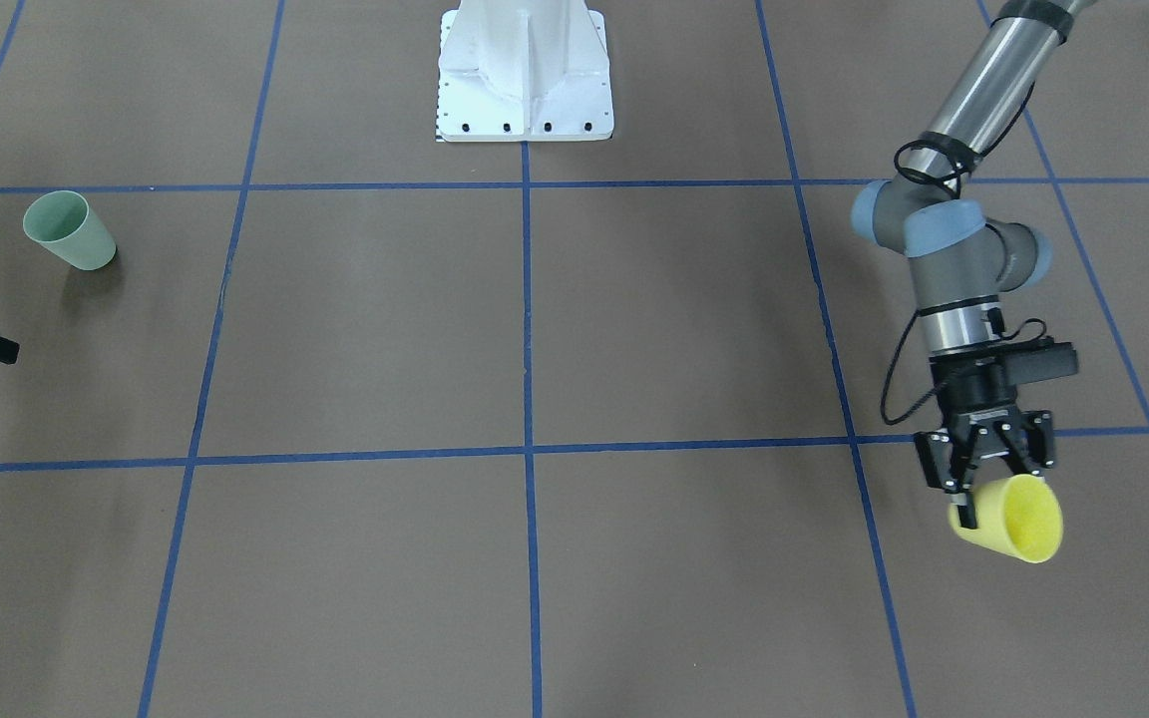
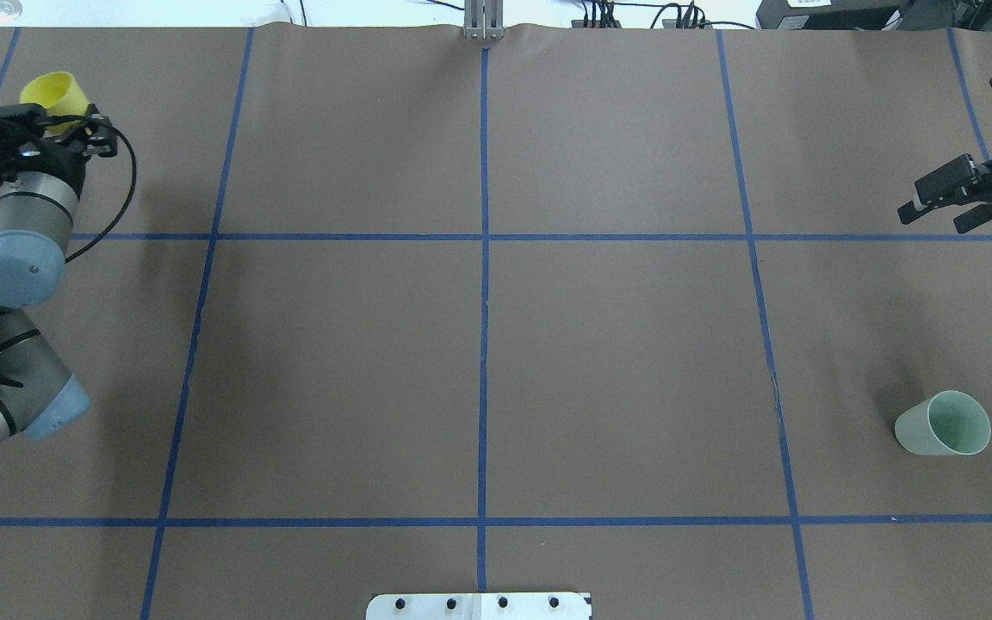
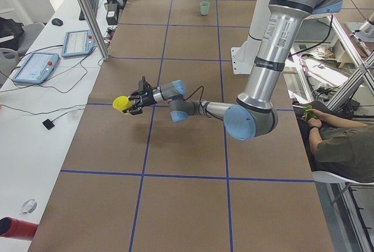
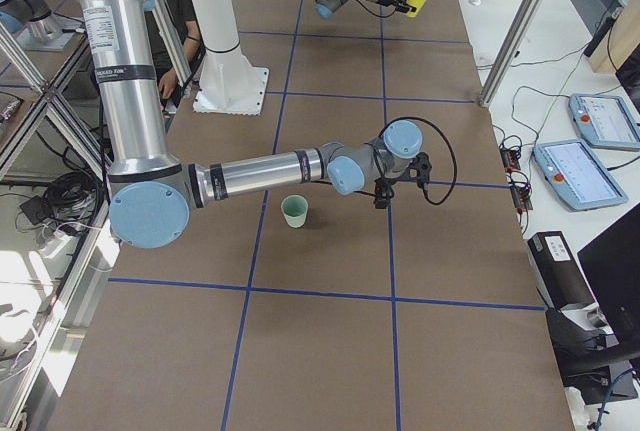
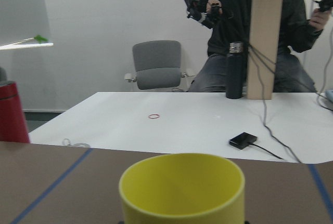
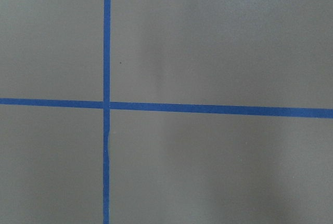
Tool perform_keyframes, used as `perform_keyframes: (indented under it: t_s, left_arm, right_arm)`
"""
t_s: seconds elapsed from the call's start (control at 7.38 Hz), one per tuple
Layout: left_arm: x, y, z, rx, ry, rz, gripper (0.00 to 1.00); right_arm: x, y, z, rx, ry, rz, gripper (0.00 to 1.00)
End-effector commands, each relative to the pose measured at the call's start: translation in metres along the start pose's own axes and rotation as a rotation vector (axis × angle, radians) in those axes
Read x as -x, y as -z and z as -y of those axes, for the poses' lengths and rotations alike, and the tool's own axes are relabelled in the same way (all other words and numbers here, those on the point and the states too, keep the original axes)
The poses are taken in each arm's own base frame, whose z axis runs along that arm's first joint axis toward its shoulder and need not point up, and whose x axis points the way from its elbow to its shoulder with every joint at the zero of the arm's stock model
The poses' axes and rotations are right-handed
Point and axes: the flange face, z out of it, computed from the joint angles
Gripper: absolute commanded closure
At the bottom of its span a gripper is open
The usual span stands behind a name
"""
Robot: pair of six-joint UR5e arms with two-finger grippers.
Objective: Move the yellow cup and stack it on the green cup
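A table [image 2: 616, 362] under brown paper, ruled into squares by blue tape, carries the white robot base [image 1: 525, 75] at its near edge. Much is cut off. The right gripper [image 2: 931, 220] sits at the frame edge in both the overhead and front-facing views, and its wrist camera shows only paper and a tape crossing, so I cannot tell how its fingers stand. In the left wrist view the yellow cup [image 1: 1018, 519] loses its lower part below the frame. A printed label runs down the near arm's tube in the left side view, too small to read; both cups are plain. Far out from the base on the robot's left, the left gripper [image 1: 993, 494] clasps the yellow cup from the side: one dark finger [image 1: 963, 511] lies on its outer wall, the other is hidden behind the cup. The cup appears roughly upright, mouth up. The green cup [image 2: 944, 424] stands alone, off to the base's right.
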Motion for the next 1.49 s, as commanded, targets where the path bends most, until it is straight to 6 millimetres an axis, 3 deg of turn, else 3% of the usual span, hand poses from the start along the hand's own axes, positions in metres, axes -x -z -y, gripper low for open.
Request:
perform_keyframes:
  t_s: [0.0,0.27,0.41,0.68,0.81,0.95,1.08,1.36]
  left_arm:
    - [-0.098,0.030,-0.019,0.032,0.046,-0.149,0.39]
    - [-0.209,0.074,-0.029,0.053,-0.003,-0.294,0.39]
    - [-0.253,0.094,-0.027,0.059,0.002,-0.352,0.39]
    - [-0.302,0.117,-0.021,0.091,-0.097,-0.463,0.38]
    - [-0.328,0.133,-0.028,0.096,-0.183,-0.516,0.39]
    - [-0.332,0.137,-0.034,0.121,-0.309,-0.591,0.38]
    - [-0.336,0.144,-0.034,0.152,-0.331,-0.700,0.39]
    - [-0.338,0.156,-0.037,0.173,-0.356,-0.823,0.39]
  right_arm:
    - [0.016,0.004,0.011,-0.012,-0.001,0.008,0.00]
    - [0.049,0.002,0.022,-0.016,0.039,0.020,0.00]
    - [0.087,-0.005,0.031,-0.026,0.071,0.015,0.00]
    - [0.169,-0.028,0.047,-0.090,0.106,-0.037,0.00]
    - [0.205,-0.036,0.048,-0.098,0.092,-0.027,0.00]
    - [0.235,-0.039,0.048,-0.100,0.074,-0.008,0.00]
    - [0.249,-0.049,0.041,-0.092,0.085,-0.006,0.00]
    - [0.303,-0.068,0.030,-0.099,0.144,0.003,0.01]
